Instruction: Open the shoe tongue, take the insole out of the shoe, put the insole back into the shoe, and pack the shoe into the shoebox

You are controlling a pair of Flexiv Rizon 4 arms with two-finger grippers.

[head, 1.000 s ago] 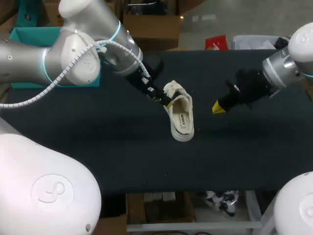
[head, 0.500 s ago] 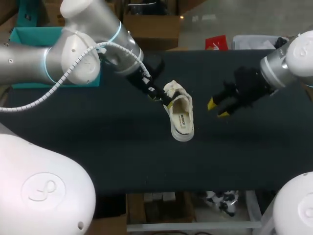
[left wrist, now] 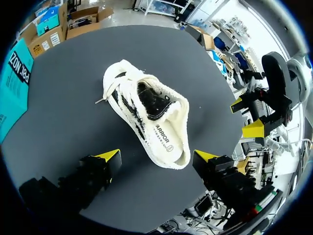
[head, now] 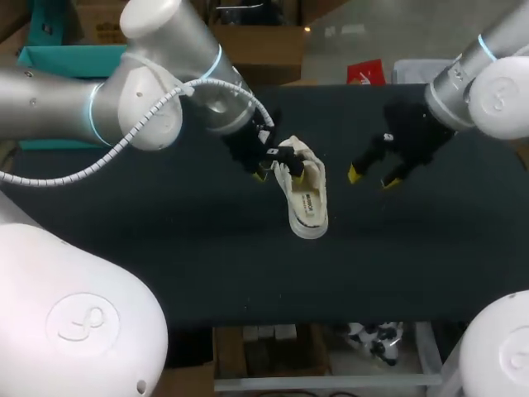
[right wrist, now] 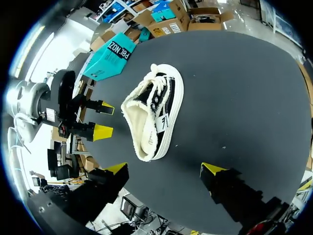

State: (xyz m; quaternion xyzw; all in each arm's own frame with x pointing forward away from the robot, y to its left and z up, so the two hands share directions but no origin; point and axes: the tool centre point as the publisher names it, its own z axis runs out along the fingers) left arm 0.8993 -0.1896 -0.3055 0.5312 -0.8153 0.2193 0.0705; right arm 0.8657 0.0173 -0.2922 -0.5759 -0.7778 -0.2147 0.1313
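A line of dark capital letters runs along the heel end of the insole [left wrist: 164, 139] inside the shoe [left wrist: 127, 93]. In the head view it shows only as a small dark mark, too small to read. In the right wrist view a short strip of dark print stands on a white patch on the outer side of the shoe, and it cannot be made out either. Large white capitals run along the side of the teal shoebox [left wrist: 12, 83], seen in both wrist views. Two small white stickers sit at the black end of the left arm [head: 165, 107], their print illegible
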